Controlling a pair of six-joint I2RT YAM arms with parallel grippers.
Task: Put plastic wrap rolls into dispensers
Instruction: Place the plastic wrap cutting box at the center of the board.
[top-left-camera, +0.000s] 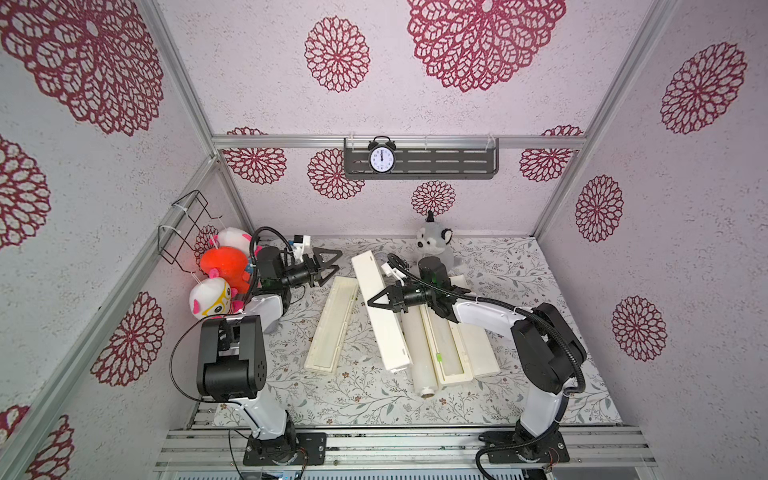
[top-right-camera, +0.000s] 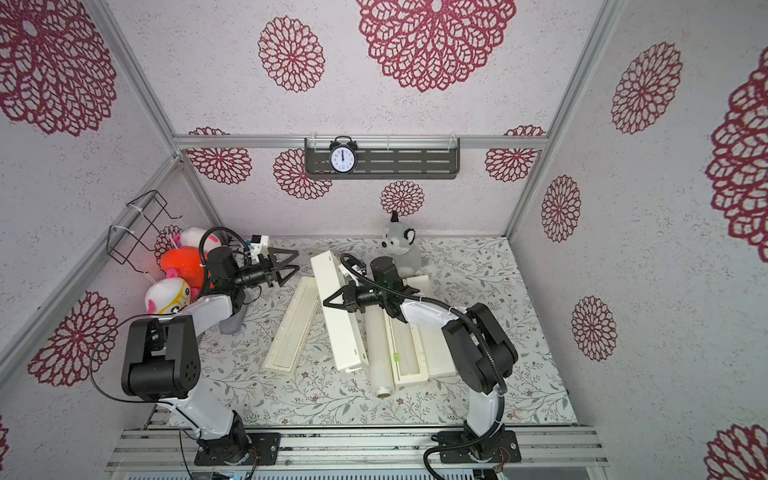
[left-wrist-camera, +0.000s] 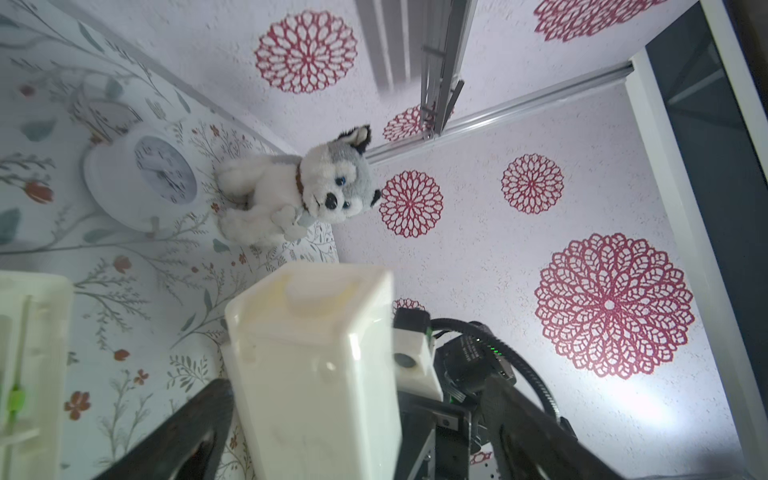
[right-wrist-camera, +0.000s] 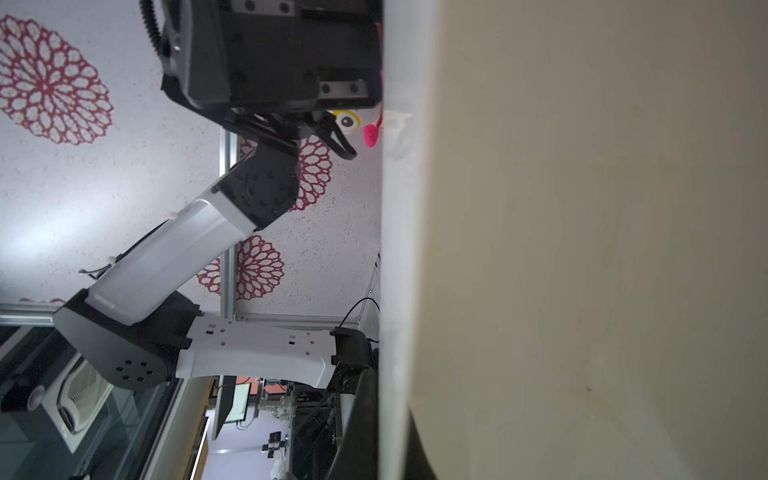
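Observation:
A long cream dispenser (top-left-camera: 384, 328) (top-right-camera: 340, 332) is held up in the air above the floral table. My right gripper (top-left-camera: 369, 303) (top-right-camera: 325, 303) (right-wrist-camera: 392, 424) is shut on its thin edge about halfway along, and its broad side (right-wrist-camera: 582, 249) fills the right wrist view. My left gripper (top-left-camera: 340, 261) (top-right-camera: 297, 260) is open, just left of that dispenser's far end (left-wrist-camera: 316, 374) and apart from it. A second cream dispenser part (top-left-camera: 332, 328) (left-wrist-camera: 33, 332) lies flat to the left. One plastic wrap roll (top-left-camera: 417, 357) (top-right-camera: 378, 357) lies beside an open dispenser (top-left-camera: 465, 365) with a green slider.
A husky plush (top-left-camera: 436, 245) (left-wrist-camera: 311, 187) and a white alarm clock (left-wrist-camera: 141, 178) sit at the table's back. Plush toys (top-left-camera: 220, 266) hang at the left wall by a wire basket. A black clock (top-left-camera: 381, 156) stands on the back-wall shelf.

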